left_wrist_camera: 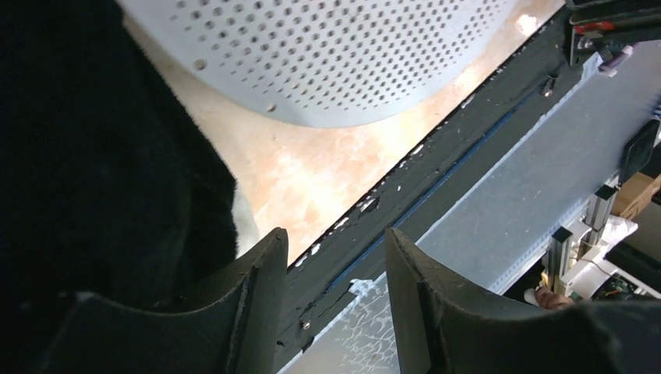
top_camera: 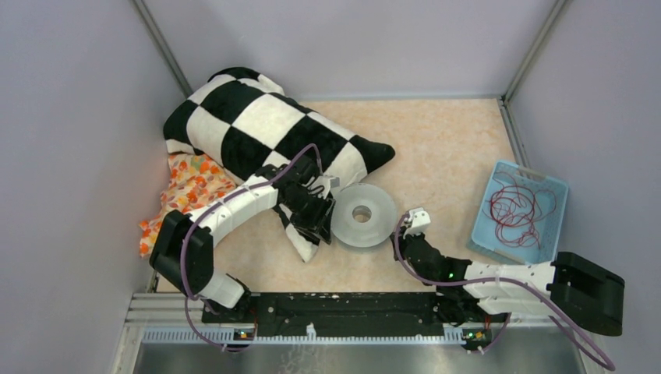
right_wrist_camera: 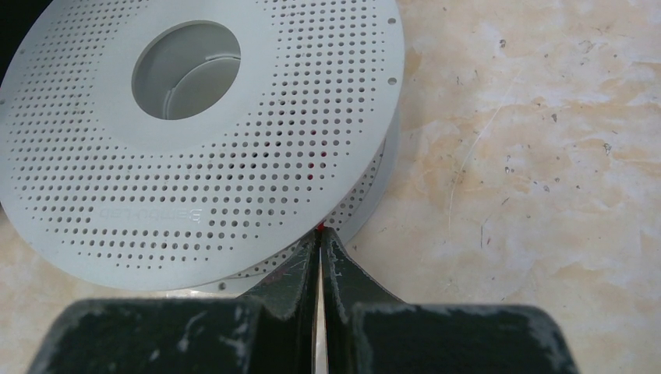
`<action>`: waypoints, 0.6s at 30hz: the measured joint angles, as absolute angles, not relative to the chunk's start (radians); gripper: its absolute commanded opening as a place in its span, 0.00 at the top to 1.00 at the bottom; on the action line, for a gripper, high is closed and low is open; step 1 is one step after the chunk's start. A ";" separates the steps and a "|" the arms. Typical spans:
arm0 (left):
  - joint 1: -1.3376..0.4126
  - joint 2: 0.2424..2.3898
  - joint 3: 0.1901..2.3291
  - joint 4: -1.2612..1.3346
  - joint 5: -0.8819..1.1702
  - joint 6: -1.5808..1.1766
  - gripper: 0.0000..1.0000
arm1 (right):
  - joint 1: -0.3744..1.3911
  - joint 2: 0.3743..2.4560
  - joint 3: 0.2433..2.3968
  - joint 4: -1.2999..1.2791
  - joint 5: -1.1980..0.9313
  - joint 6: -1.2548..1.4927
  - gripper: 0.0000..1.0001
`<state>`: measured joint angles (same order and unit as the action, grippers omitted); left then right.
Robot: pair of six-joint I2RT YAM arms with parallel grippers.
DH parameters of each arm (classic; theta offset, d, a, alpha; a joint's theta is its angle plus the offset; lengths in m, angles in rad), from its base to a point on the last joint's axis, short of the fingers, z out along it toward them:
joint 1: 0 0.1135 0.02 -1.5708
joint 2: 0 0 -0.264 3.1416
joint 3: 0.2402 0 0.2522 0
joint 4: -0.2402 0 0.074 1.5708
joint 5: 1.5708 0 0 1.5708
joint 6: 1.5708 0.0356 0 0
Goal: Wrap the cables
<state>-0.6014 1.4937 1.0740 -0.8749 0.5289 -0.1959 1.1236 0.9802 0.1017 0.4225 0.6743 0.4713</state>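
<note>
The cables (top_camera: 518,206) are thin dark-red wires lying in a loose tangle in a blue basket (top_camera: 481,222) at the right. A grey perforated spool (top_camera: 361,214) lies flat at mid table. My right gripper (top_camera: 411,222) is at the spool's right rim. In the right wrist view it (right_wrist_camera: 320,231) is shut, with a red bit of cable (right_wrist_camera: 319,227) pinched at its tips against the spool's (right_wrist_camera: 195,140) edge. My left gripper (top_camera: 323,204) is at the spool's left rim, over the pillow corner. In the left wrist view it (left_wrist_camera: 335,234) is open and empty, below the spool (left_wrist_camera: 327,54).
A black-and-white checked pillow (top_camera: 257,125) lies at the back left, with an orange patterned cloth (top_camera: 187,187) beside it. The black base rail (top_camera: 343,308) runs along the near edge. Grey walls close in the left, back and right sides.
</note>
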 measured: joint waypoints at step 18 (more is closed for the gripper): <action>-0.643 1.492 0.925 -0.557 0.552 -0.246 0.44 | 1.124 0.953 0.107 0.396 0.684 0.476 1.00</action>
